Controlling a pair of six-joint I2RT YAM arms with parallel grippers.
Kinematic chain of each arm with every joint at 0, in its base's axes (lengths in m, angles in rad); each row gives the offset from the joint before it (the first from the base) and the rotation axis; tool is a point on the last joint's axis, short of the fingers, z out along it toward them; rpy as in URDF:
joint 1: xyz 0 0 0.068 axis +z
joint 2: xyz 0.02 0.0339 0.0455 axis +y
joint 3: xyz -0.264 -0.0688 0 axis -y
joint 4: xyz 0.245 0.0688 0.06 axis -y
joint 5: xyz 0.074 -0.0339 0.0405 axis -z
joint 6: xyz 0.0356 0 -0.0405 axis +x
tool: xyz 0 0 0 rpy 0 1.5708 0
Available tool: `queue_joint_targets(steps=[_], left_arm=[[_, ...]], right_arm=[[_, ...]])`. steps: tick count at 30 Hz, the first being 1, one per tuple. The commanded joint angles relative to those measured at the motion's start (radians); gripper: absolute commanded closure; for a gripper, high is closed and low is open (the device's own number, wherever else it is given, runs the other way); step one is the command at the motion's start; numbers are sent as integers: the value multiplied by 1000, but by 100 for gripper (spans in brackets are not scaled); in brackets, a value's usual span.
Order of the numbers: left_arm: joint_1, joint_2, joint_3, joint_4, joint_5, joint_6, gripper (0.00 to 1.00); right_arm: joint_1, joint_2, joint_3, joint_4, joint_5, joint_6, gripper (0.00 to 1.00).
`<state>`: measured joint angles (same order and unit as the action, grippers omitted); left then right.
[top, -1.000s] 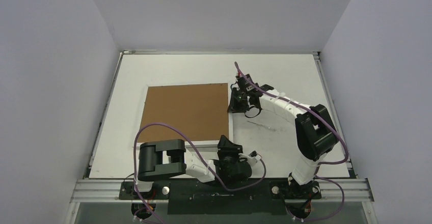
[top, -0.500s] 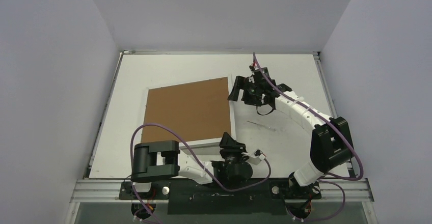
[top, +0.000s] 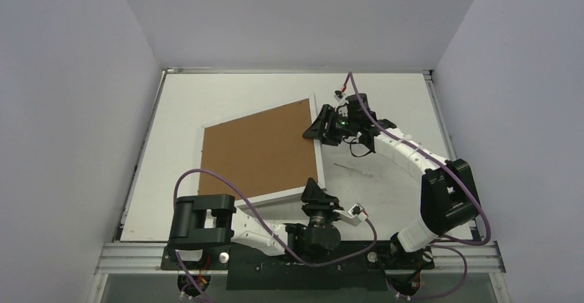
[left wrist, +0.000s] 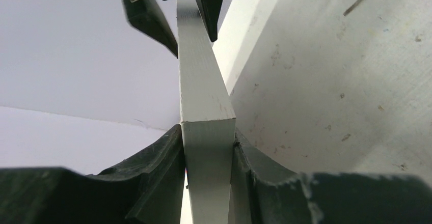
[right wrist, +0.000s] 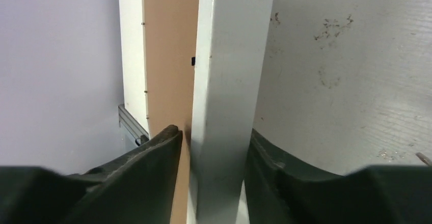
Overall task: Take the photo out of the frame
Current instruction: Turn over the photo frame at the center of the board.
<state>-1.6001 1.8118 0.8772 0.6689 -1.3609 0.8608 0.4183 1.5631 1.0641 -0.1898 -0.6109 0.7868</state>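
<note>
Turning it cleanly would probably need both arms rising evenly while the frame [top: 258, 151] pivoted on its left edge on the table [top: 386, 96], for the left gripper [top: 313, 194], reaching from near, and the right gripper [top: 319, 125], stretched far, each pinched its raised right rim, the photo hidden underneath.

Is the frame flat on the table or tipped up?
Tipped up. The frame slants, its white right edge raised and clamped by the left gripper and the right gripper.
</note>
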Motion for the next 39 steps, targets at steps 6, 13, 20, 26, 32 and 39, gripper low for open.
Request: queue_joint_targets(steps=[6,13,20,26,32,39], left_arm=[[-13,-57,58,297,-84,154,78],[-12,-53,22,394,-89,191,32],[-1,-18,-31,553,-95,290,24],[16,18,-97,643,-114,318,39],[17,95,-112,967,-139,564,86],[9,55,-117,971,-150,543,100]], right_arm=[[-35,-99,40,-6,-47,34,85],[-35,-144,66,-47,-22,44,87],[-36,-157,79,-78,-17,38,88],[-36,-156,88,-92,-12,33,89],[-35,-158,90,-99,-1,29,81],[-41,-172,102,-120,34,-1,33]])
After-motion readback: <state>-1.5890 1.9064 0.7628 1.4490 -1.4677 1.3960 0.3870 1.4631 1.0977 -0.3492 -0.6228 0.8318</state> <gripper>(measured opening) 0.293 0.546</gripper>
